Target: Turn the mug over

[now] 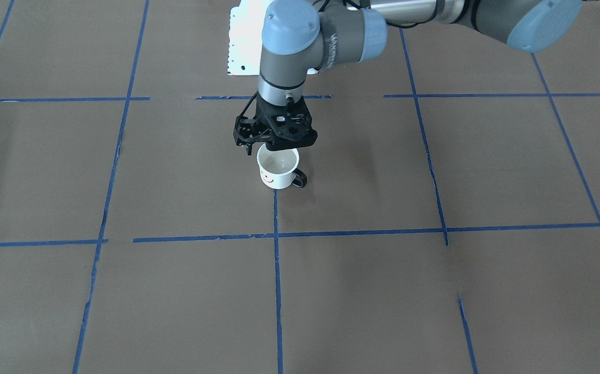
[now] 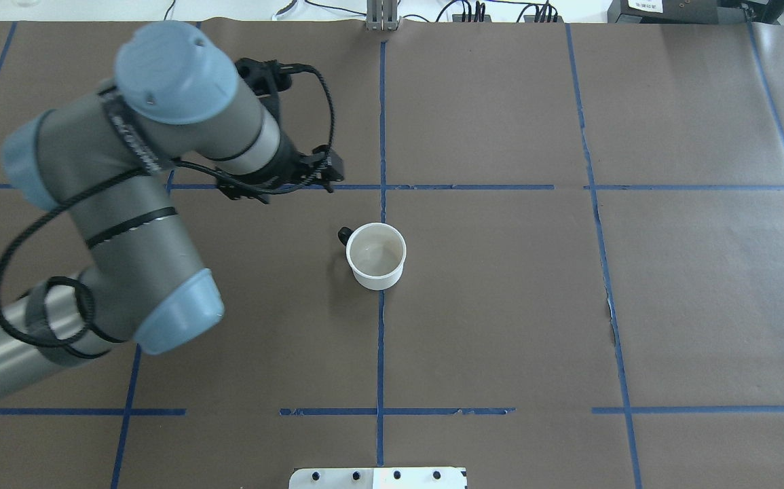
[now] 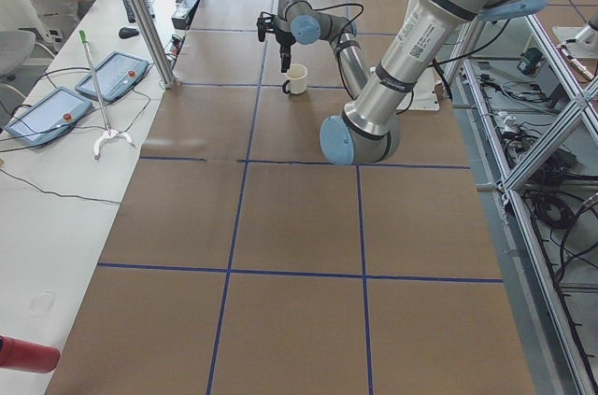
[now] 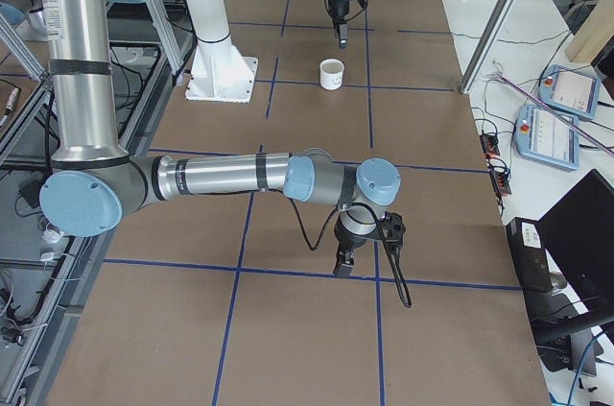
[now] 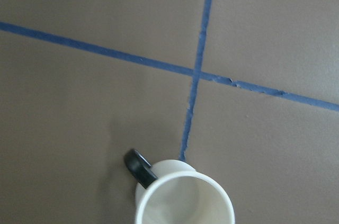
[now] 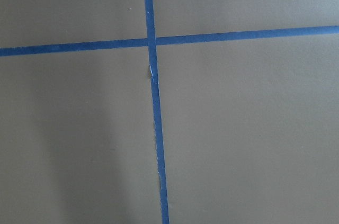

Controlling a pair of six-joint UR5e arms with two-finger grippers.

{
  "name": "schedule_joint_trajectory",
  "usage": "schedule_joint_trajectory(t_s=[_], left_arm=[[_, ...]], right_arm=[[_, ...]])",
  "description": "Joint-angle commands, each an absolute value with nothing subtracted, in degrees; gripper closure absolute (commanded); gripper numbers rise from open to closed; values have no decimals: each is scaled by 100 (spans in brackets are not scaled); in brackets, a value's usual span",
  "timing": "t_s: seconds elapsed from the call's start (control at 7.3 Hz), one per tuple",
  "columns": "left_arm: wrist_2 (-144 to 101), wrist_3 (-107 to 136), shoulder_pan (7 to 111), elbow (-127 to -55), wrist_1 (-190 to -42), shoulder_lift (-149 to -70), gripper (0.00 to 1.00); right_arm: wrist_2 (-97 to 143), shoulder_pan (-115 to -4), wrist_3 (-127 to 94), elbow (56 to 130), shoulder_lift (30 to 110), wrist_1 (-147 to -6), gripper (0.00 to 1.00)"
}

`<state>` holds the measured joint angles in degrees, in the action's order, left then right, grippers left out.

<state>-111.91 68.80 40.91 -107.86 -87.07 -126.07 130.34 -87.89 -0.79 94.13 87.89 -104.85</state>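
Note:
The white mug (image 2: pixel 377 255) stands upright near the table's middle with its mouth up. Its black handle (image 2: pixel 345 235) points towards my left. A smiley face shows on its side in the front-facing view (image 1: pixel 278 167). My left gripper (image 1: pixel 277 144) hangs raised in the air close over the mug without touching it, and looks open and empty. It also shows in the overhead view (image 2: pixel 317 175). The left wrist view shows the mug (image 5: pixel 183 197) at its bottom edge. My right gripper (image 4: pixel 343 267) is raised over the table far from the mug; I cannot tell its state.
Brown paper with a blue tape grid (image 2: pixel 381 183) covers the table. The white base plate (image 2: pixel 378 477) lies at the robot's edge. Tablets (image 3: pixel 112 77) and cables lie on the side bench beyond the table's far edge.

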Motion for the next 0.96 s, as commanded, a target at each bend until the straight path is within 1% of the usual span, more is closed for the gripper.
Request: schedule_joint_trajectory(t_s=[0.0, 0.41, 0.68, 0.82], left_arm=[[-11800, 4896, 5172, -11311, -8718, -11273, 0], [-12084, 1787, 6797, -11294, -8850, -9769, 0], [-12373, -342, 7992, -11041, -8868, -9108, 0], [-12767, -769, 8477, -10778, -8990, -8888, 0]], right_arm=[[13034, -8789, -79, 9413, 8789, -10485, 0], [13034, -8789, -79, 9413, 8789, -10485, 0], [13034, -8789, -79, 9413, 8789, -10485, 0], [13034, -8789, -79, 9413, 8789, -10485, 0]])
